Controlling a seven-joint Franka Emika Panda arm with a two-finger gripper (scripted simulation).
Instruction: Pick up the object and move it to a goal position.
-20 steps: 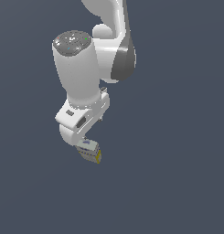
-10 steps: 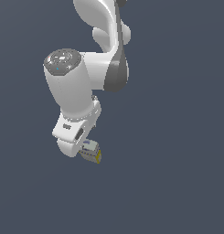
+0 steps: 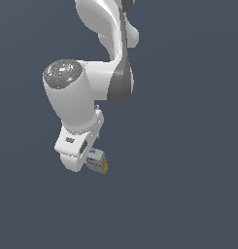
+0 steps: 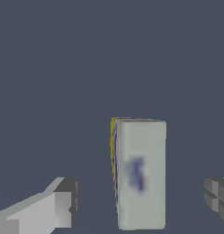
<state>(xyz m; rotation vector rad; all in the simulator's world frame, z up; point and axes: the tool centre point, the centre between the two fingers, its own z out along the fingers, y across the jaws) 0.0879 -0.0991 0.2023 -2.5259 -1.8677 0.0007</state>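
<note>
Claw (image 4: pixel 138 201) of the white robot arm (image 3: pixel 86 97) spread, fingers clear of the box on both sides.

Wrist view: pale grey finger (image 4: pixel 63 201) on one side, small pale grey-white rectangular box (image 4: pixel 141 173) with yellow edge and blurred blue mark between, darker finger (image 4: pixel 216 196) beyond, gaps either side. Exterior view: box (image 3: pixel 97 161) sits at the claw's tip (image 3: pixel 89 160); contact with the grey bench (image 3: pixel 188 194) cannot be told.

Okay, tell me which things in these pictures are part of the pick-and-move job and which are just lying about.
Part of the job:
- the small box, pale grey-white with a yellow side and a blue mark
- the gripper, fingers open on either side of the box, not touching it

Lying about:
- nothing else shows; only a plain dark grey background around the arm
</note>
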